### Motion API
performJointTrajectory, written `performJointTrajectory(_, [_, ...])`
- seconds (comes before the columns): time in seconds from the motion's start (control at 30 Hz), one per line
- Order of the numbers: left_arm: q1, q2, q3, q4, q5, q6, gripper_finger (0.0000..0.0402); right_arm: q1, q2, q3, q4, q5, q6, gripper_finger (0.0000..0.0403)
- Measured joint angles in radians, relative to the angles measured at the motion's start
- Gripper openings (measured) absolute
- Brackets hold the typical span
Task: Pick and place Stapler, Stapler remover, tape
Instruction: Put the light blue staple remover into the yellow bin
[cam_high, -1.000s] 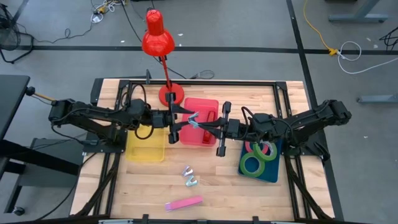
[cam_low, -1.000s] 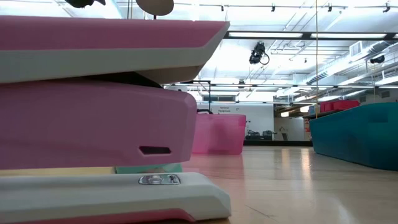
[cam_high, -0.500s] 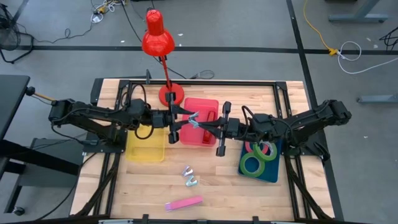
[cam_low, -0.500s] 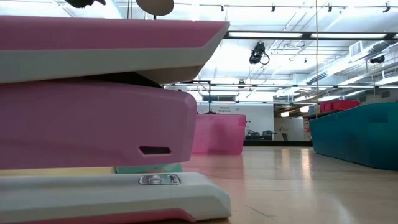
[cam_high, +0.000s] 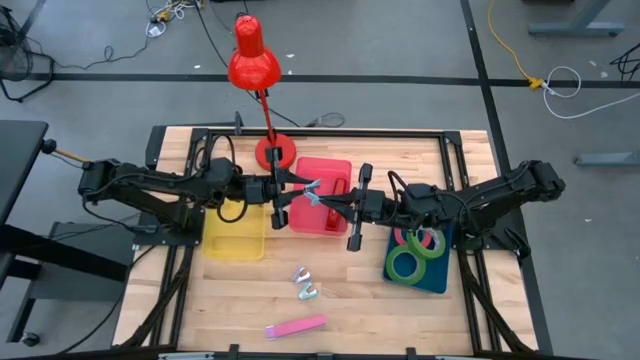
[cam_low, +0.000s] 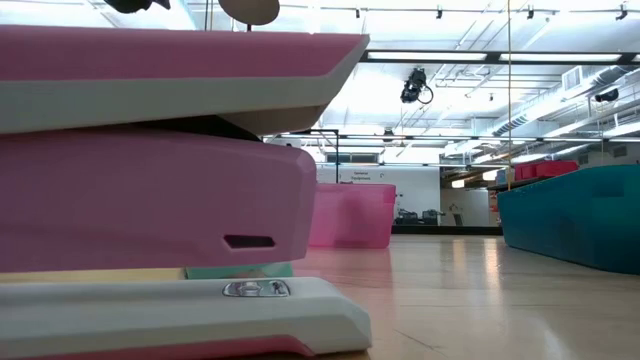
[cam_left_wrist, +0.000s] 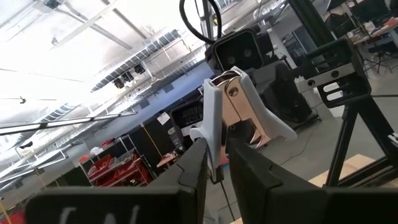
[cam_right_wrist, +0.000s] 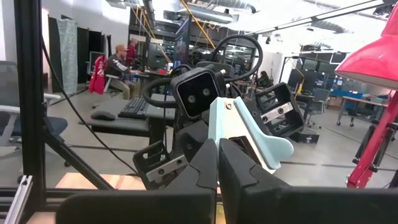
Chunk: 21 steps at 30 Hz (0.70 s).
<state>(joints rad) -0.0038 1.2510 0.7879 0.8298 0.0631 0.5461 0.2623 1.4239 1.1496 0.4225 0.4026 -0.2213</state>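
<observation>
A pale blue stapler remover (cam_high: 312, 189) hangs in the air over the red bin (cam_high: 335, 170), between my two grippers. My left gripper (cam_high: 299, 190) comes at it from the table's left and my right gripper (cam_high: 326, 198) from the right; the right is shut on it, the left still closing. A second stapler remover (cam_high: 305, 283) lies on the wood nearer the front. The pink stapler (cam_high: 296, 326) rests flat at the near edge and fills the low view (cam_low: 150, 180). Tape rolls (cam_high: 412, 255), green and pinkish-red, lie in the blue bin (cam_high: 440, 275). My left gripper has the remover's thin lower edge (cam_left_wrist: 216, 163) between its two fingers (cam_left_wrist: 194, 171), reaching roughly level from the table's left. The remover stands above the fingers, clear of the bin. My right gripper pinches the bottom of the remover's pale blue wing (cam_right_wrist: 219, 134) between its shut fingers (cam_right_wrist: 205, 163), coming roughly level from the table's right. The remover rises upright above the fingertips, lifted clear.
A yellow bin (cam_high: 235, 237) stands left of the red bin. A red desk lamp (cam_high: 254, 60) rises from its base (cam_high: 274, 155) at the far edge. Bare wood lies between the bins and the near edge. A person sits in the room beyond (cam_right_wrist: 118, 62).
</observation>
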Motion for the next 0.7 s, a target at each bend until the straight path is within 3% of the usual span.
performJointTrajectory(0.7, [0.0,0.0,0.0,-0.006,0.0,-0.001,0.0015,0.0,0.0,0.0,0.002,-0.002,-0.023,0.0002])
